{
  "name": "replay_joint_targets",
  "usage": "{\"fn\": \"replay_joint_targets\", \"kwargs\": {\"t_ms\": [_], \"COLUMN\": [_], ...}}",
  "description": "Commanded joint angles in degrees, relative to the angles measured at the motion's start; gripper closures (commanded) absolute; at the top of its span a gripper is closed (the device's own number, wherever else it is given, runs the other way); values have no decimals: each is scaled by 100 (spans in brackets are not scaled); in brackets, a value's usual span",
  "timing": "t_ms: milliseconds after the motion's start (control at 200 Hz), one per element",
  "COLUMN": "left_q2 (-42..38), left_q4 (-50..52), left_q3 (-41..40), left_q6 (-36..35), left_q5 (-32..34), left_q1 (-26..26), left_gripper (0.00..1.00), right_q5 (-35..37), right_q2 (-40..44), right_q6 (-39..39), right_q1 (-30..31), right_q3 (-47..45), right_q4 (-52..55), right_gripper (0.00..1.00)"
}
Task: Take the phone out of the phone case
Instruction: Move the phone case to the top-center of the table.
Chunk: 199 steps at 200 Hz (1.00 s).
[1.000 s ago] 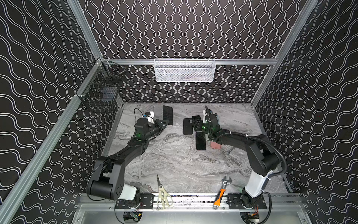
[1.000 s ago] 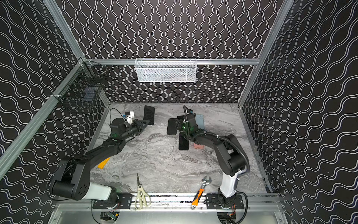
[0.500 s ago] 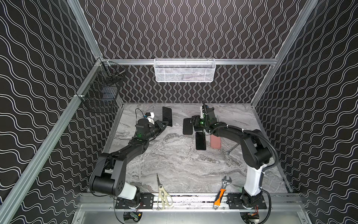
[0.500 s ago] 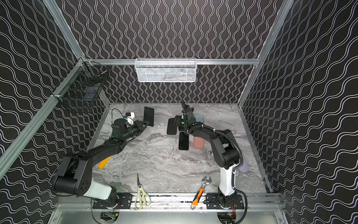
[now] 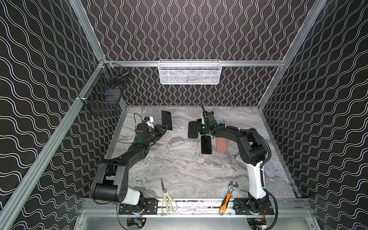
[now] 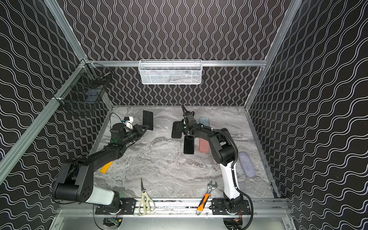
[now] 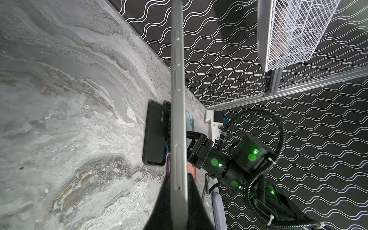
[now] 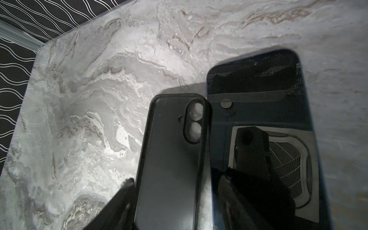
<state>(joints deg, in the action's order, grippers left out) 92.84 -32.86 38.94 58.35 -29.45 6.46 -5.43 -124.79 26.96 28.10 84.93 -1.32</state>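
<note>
My left gripper [image 5: 164,128] [image 7: 178,177] is shut on a phone [image 5: 166,119] [image 7: 177,79], held on edge above the table at the back left, its grey side with buttons facing the wrist camera. An empty black phone case [image 5: 192,129] [image 8: 171,159] lies flat at the back centre, the table showing through its camera cutout. A dark blue phone [image 8: 258,139] lies screen up beside it. My right gripper [image 5: 199,127] [image 8: 175,199] hovers open over them, one finger beside the case, the other over the blue phone.
A second dark phone [image 5: 206,144] and a pink case [image 5: 221,145] lie nearer the front, a light blue one [image 5: 220,120] behind. A purple case [image 6: 247,164] lies at the right. Scissors [image 5: 167,197] and a wrench [image 5: 229,194] sit at the front edge. Wire baskets [image 5: 190,72] hang on the walls.
My right gripper has come down lower over the black case and the blue phone, and its jaws have opened a little wider. The left arm and its phone have barely moved.
</note>
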Motion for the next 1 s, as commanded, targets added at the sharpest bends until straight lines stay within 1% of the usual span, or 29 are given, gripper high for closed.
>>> {"fn": "replay_joint_targets", "kwargs": {"t_ms": [0, 415, 736, 881, 991], "left_q2": [40, 94, 142, 304, 456], "left_q4": [-366, -361, -357, -362, -370], "left_q3": [35, 35, 72, 105, 105], "left_q6": [-112, -148, -161, -263, -332], "left_q5": [-96, -159, -197, -241, -255], "left_q1": [-24, -66, -68, -66, -49], "left_gripper": [100, 100, 100, 100, 100], "right_q5": [-33, -2, -114, -129, -59], "right_q2": [-43, -208, -253, -88, 284], "right_q6": [28, -24, -85, -105, -165], "right_q1": [45, 191, 258, 257, 249], "right_q3": [49, 141, 242, 78, -172], "right_q4": [-3, -158, -271, -403, -419], "right_gripper": [33, 33, 33, 33, 33]}}
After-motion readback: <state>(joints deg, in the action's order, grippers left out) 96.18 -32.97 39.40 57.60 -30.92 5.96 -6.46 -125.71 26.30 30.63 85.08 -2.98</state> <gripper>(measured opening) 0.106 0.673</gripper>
